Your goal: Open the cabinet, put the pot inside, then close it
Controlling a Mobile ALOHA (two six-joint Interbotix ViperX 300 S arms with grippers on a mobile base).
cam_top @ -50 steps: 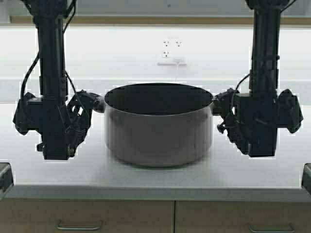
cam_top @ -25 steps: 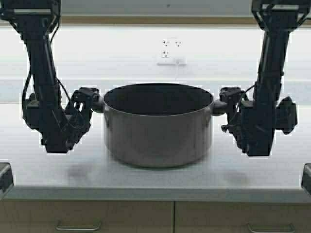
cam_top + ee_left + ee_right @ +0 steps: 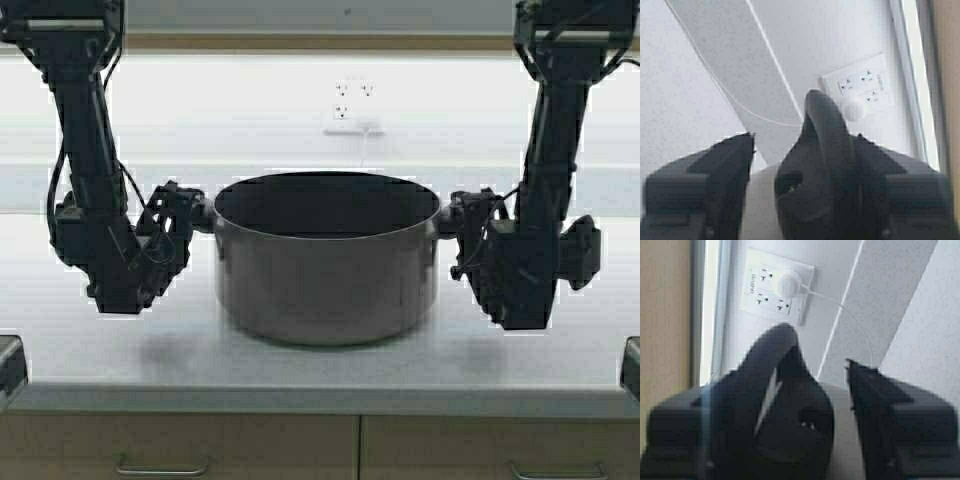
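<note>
— What does the pot (image 3: 327,258) look like?

— Wide and low, smooth grey metal with a dull sheen, straight walls curving in at the base, a thin rolled rim and a dark inside. A black loop handle (image 3: 205,212) sticks out at each side (no lid on it).

— Where is it?

— On the counter (image 3: 300,370), squarely between the two grippers. The left gripper (image 3: 190,212) is at its left handle; the right gripper (image 3: 455,215) is at the handle opposite.

— Are they clamped on?

— The left wrist view shows the black handle (image 3: 826,165), rounded and glossy, sitting between the left gripper's dark blocky fingers (image 3: 715,190), with the pot's pale wall just under it. The right wrist view shows the same for the other handle (image 3: 780,405) and right fingers (image 3: 890,425). Both grippers are still open around their handles, only starting to close.

— And the surroundings?

— The counter is a pale, finely speckled slab with a flat front edge. Behind the grippers rises a white backsplash with a white outlet plate (image 3: 353,100); a round white plug (image 3: 786,285) sits in it and a thin white cord (image 3: 850,320) curves down toward the counter. Below the counter edge are tan flat drawer fronts with slim horizontal metal pulls (image 3: 163,465).
</note>
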